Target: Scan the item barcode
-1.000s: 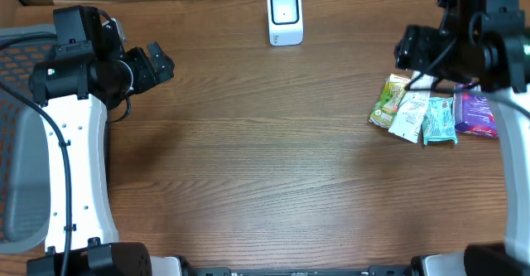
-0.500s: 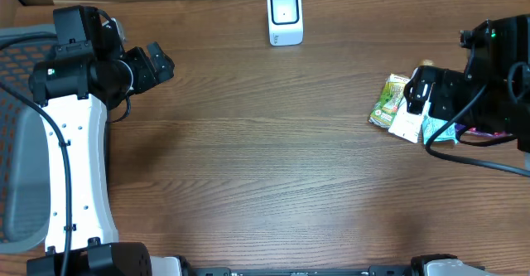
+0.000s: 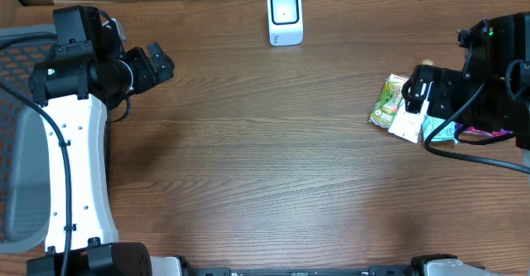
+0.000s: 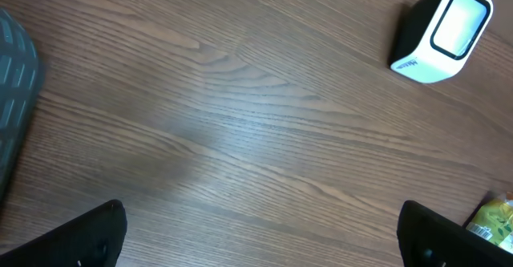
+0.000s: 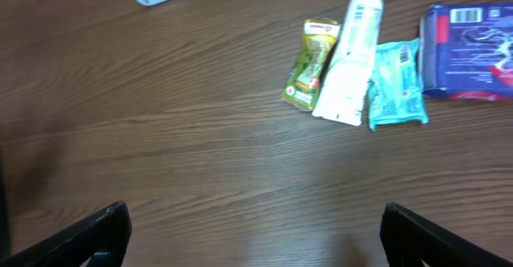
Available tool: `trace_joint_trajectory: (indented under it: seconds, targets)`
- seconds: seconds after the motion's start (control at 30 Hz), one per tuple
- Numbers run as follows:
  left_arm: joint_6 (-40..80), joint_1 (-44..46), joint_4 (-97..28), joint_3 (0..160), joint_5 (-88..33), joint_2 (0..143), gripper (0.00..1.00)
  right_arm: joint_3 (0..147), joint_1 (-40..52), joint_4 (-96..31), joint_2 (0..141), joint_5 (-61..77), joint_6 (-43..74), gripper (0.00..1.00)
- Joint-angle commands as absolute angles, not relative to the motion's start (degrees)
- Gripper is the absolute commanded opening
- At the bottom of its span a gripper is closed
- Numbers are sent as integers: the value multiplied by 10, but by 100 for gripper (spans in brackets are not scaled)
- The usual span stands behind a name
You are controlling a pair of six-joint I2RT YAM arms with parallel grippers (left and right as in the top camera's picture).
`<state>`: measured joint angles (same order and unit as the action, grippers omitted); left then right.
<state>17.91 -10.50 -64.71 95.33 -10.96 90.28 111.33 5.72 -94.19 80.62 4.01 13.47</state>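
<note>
Wooden table (image 3: 265, 160) holds a white scanner (image 3: 285, 16), well apart from a green pouch (image 5: 311, 63).

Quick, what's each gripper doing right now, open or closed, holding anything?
Left gripper: open, holding nothing.
Right gripper: open, holding nothing.

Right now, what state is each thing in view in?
left gripper, open, empty.
right gripper, open, empty.
barcode scanner, upright, untouched.
green pouch, lying flat, not held.
white tube, lying flat against the green pouch.
teal packet, lying flat, barcode facing up.
blue box, lying flat, barcode facing up.
</note>
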Motion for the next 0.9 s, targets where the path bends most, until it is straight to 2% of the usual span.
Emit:
trace_joint_trajectory:
  seconds: [0.0, 0.63, 0.87]
  targets:
    - [184, -102, -645, 958, -115, 907, 99, 1121, 60, -942, 792, 15, 134, 100]
    - [184, -102, -645, 958, -115, 907, 99, 1121, 60, -918, 714, -106, 132, 100]
    - [184, -102, -645, 958, -115, 907, 100, 1030, 60, -737, 637, -116, 68, 100]
